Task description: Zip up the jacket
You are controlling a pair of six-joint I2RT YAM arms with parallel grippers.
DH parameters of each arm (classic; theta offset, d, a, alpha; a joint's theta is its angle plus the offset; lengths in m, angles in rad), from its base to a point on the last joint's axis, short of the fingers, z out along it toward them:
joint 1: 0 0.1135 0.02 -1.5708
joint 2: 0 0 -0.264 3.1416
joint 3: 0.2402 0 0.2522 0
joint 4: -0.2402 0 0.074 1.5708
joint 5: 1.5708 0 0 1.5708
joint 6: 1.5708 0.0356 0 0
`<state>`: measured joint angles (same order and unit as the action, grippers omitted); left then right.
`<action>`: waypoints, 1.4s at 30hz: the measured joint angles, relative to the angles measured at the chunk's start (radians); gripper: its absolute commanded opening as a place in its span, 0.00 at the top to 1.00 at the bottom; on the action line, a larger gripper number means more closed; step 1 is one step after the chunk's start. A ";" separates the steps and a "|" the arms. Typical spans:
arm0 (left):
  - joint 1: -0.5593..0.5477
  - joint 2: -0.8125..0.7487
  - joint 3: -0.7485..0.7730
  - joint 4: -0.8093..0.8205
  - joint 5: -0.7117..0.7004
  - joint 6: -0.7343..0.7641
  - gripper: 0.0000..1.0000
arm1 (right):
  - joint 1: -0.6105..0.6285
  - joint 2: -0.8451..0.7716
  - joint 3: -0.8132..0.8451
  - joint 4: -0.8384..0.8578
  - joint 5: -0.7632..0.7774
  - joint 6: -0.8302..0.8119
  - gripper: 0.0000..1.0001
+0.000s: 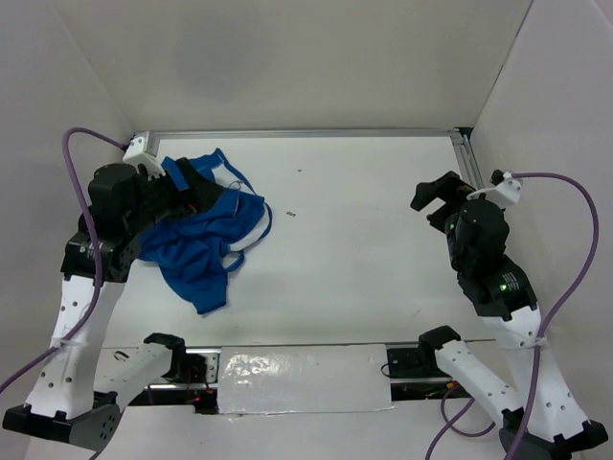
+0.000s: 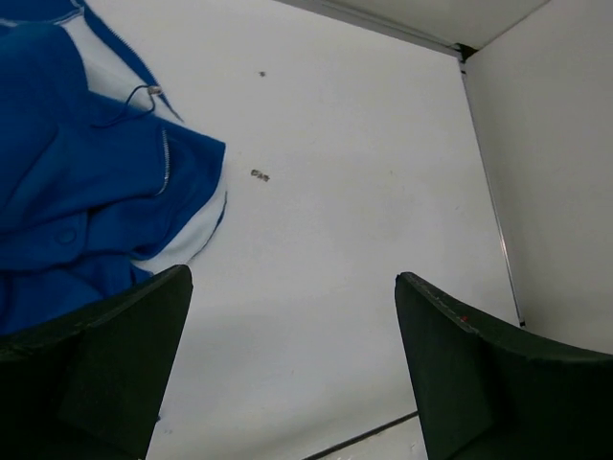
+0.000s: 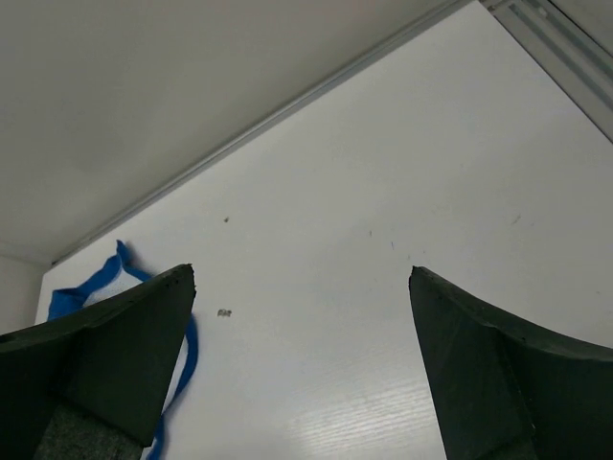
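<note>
The royal-blue jacket (image 1: 196, 251) lies crumpled at the table's left side, with white lining showing at its edges. In the left wrist view the jacket (image 2: 77, 182) fills the upper left, with a short pale zipper line (image 2: 165, 163) on it. My left gripper (image 1: 213, 196) is over the jacket's far part, open and empty (image 2: 292, 287). My right gripper (image 1: 433, 203) is open and empty at the far right, well away from the jacket; in its own view (image 3: 302, 278) only a blue jacket edge (image 3: 192, 355) shows at the left.
A small speck of debris (image 1: 290, 214) lies on the white table just right of the jacket. A metal rail (image 1: 306, 133) runs along the far edge and white walls close in the sides. A foil-like strip (image 1: 297, 372) lies at the near edge.
</note>
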<state>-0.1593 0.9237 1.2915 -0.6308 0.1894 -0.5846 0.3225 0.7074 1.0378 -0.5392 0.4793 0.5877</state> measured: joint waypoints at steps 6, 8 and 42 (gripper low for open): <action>0.062 0.162 0.082 -0.079 -0.072 -0.020 0.01 | 0.000 0.045 -0.004 -0.011 -0.042 -0.005 0.00; 0.114 0.281 0.165 -0.116 -0.092 -0.024 0.01 | 0.000 0.064 -0.023 0.003 -0.084 -0.010 0.00; -0.248 0.645 -0.225 0.258 0.233 -0.020 1.00 | 0.190 0.443 -0.085 0.158 -0.188 -0.023 0.00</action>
<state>-0.4076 1.5692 1.0664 -0.3729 0.4221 -0.6048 0.5129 1.1507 0.9524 -0.3813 0.2916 0.5652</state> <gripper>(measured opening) 0.089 0.997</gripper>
